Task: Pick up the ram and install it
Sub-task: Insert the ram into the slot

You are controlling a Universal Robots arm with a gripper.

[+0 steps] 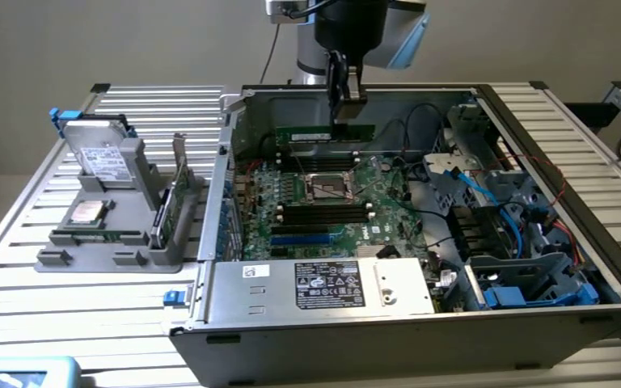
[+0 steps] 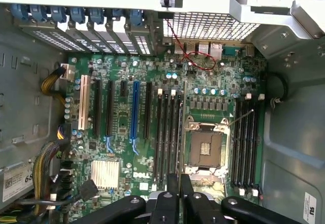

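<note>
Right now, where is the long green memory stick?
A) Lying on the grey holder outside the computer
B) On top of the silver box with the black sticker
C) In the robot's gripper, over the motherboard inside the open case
C: in the exterior view the gripper is clamped on the top edge of the ram, which hangs over the motherboard inside the case.

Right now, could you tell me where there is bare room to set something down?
Bare slats of the table lie between the gray fixture and the near edge. The case is crowded: cables, and the gripper holding the ram.
</note>
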